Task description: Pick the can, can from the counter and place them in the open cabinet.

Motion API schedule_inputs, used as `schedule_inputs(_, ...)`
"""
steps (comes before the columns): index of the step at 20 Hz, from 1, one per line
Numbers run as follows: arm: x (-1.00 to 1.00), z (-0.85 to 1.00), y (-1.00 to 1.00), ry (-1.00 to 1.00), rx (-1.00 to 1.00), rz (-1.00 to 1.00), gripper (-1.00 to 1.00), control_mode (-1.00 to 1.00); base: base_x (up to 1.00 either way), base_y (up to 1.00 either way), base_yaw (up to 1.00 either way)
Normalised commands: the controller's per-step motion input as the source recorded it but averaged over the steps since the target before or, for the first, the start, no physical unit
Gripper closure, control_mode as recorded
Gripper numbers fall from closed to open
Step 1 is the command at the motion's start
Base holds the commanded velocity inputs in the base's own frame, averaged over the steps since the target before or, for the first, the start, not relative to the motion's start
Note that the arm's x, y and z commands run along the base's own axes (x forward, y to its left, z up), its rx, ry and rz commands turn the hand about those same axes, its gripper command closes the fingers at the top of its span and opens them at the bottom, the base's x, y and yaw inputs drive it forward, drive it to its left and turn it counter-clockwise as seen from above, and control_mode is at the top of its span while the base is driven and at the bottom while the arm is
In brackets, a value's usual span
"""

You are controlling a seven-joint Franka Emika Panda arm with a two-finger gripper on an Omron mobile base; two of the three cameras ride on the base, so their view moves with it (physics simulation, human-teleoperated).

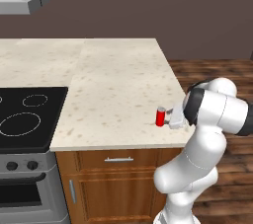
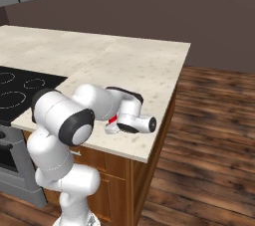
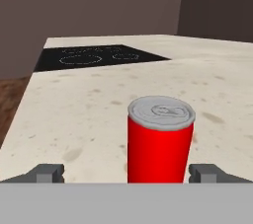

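The gripper is seen spread wide, its fingertips set well apart on either side of the plain red can, which is not touched. One can is counted, standing upright on the table near its front right edge. In the right base view the can is mostly hidden behind the arm. One black stovetop is seen at the left.

can: bright red, silver top | counter: cream-beige speckled | stovetop: black
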Motion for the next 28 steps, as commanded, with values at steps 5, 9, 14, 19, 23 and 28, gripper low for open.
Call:
schedule_inputs(5, 0.08, -0.11, 0.0, 0.04, 0.0, -0.04, -1.0, -1.0, 0.0, 0.0, 0.0)
schedule_inputs(9, 0.2, -0.05, 0.0, 0.06, 0.0, -0.02, -1.0, -1.0, 0.0, 0.0, 0.0)
schedule_inputs(14, 0.18, 0.0, 0.0, 0.04, 0.0, 0.0, -1.0, -1.0, 0.0, 0.0, 0.0)
schedule_inputs(19, 0.13, 0.0, 0.0, 0.01, 0.0, 0.0, -1.0, -1.0, 0.0, 0.0, 0.0)
schedule_inputs(23, 0.01, -0.06, 0.01, 0.02, 0.0, 0.0, -1.0, -1.0, 0.0, 0.0, 0.0)
schedule_inputs(28, 0.0, -0.11, 0.11, 0.02, 0.03, 0.0, -1.0, -1.0, 0.0, 0.0, 0.0)
